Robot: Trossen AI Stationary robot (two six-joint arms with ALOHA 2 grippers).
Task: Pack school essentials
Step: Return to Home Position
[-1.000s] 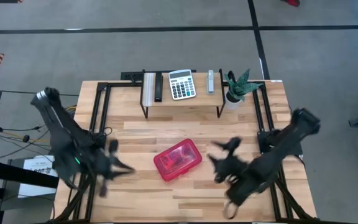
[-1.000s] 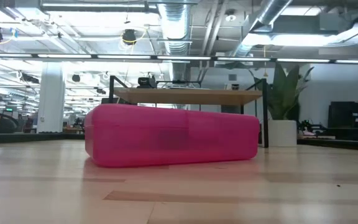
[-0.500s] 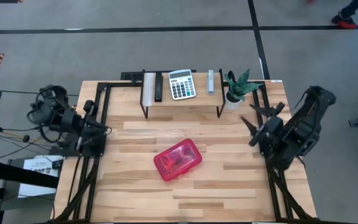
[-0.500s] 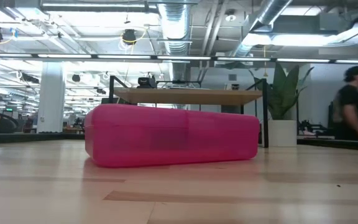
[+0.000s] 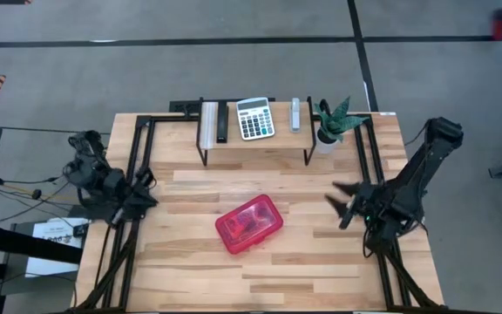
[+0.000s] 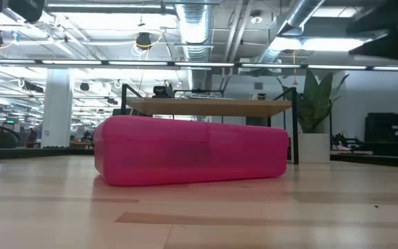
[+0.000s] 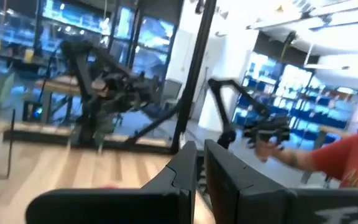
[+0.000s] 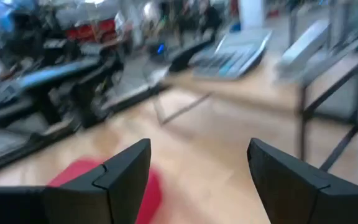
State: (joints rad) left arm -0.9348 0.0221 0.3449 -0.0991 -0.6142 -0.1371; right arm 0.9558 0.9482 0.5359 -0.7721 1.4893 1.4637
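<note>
Closed red case (image 5: 249,223) at table (image 5: 321,270) centre, school essentials judged inside. Left gripper (image 7: 199,150) at left edge, fingers narrow; right gripper (image 5: 341,203) at right edge, fingers wide. Best withdrawn high, well clear of case.

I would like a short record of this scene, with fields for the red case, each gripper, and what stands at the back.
red case: lid shut, lying mid-table, nothing touching it
left gripper: shut, empty, at the table's left edge
right gripper: open, empty, near the right edge, apart from the case
shelf: at the back, calculator on top
potted plant: on the table beside the shelf
</note>
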